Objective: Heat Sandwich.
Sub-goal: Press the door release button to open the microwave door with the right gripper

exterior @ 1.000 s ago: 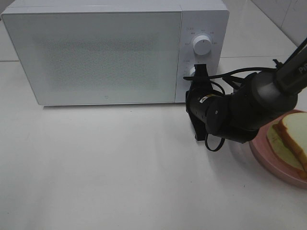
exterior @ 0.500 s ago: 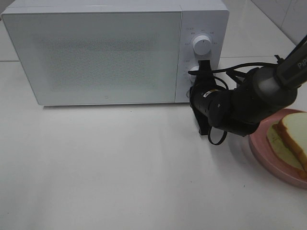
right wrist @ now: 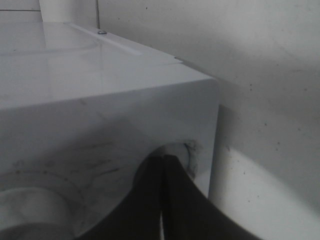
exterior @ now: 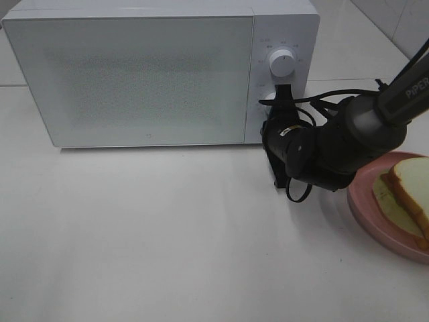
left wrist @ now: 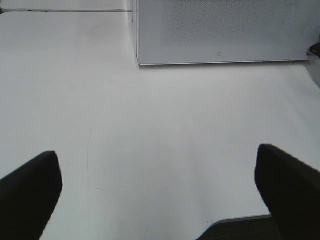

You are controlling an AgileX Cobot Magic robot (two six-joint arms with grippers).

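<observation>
Sandwich (exterior: 410, 191) sat on pink plate (exterior: 367, 216) at the table's (exterior: 167, 241) right edge, partly cut off by the frame. Open tabletop ran from there to the left edge, in front of the microwave (exterior: 134, 80) at the far edge. Right gripper (exterior: 281, 99) had its jaws pressed together, tips at the microwave's lower round control (right wrist: 186, 152); the head view and the right wrist view showed that. Left gripper (left wrist: 160, 200), seen only in the left wrist view, was spread wide and empty.

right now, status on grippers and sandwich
Right gripper shut at microwave lower knob. Left gripper open, empty. Sandwich on pink plate, door closed.
</observation>
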